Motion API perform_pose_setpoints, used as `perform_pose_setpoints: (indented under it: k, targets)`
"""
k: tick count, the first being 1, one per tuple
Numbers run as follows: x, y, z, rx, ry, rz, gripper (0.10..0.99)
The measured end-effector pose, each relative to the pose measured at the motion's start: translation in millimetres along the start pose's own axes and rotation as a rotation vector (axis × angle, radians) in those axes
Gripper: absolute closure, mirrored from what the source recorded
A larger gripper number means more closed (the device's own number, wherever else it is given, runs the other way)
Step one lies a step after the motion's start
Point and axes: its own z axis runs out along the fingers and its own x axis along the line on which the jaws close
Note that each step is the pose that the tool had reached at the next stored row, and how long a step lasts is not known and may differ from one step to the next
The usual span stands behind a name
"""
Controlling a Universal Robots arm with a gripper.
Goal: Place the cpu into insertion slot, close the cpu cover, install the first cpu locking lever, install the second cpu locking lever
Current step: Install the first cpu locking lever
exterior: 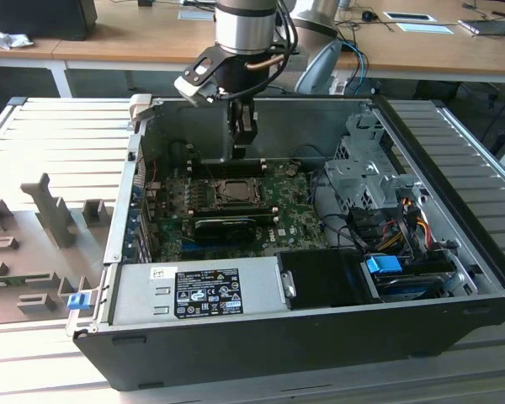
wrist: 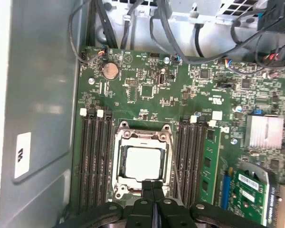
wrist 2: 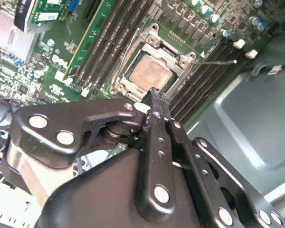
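The gripper (exterior: 238, 154), pressed together, hangs at the exterior view's twelve o'clock of the seated cpu (exterior: 233, 193) (light, stiff, probably fragile; grasp edges).

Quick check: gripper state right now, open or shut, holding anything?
Gripper: shut, fingertips together, nothing between them, near the edge of the thin silvery metal cpu cover.

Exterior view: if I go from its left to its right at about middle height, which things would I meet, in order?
Grey fixture blocks → computer case's left wall → insertion slot on the green board → metal drive cage → ribbed table surface.
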Motion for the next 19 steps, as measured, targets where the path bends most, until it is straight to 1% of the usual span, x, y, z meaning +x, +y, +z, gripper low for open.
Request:
perform_pose_setpoints:
  k: [4, 7, 13, 14, 15, 17, 19]
  targets:
    - [0.0, 0.1, -0.5, -0.001, 0.0, -0.017, 0.98]
    - [-0.1, 0.0, -0.5, -0.003, -0.0005, -0.059, 0.98]
    - [-0.5, -0.4, 0.3, -0.004, -0.0006, -0.093, 0.98]
    - [-0.6, -0.3, 0.2, -0.005, -0.001, -0.107, 0.98]
    - [-0.7, -0.3, 0.2, -0.006, -0.0012, -0.131, 0.98]
    - [-0.7, -0.3, 0.2, -0.009, -0.0017, -0.2, 0.98]
    - [-0.6, -0.3, 0.3, -0.011, -0.0019, -0.233, 0.98]
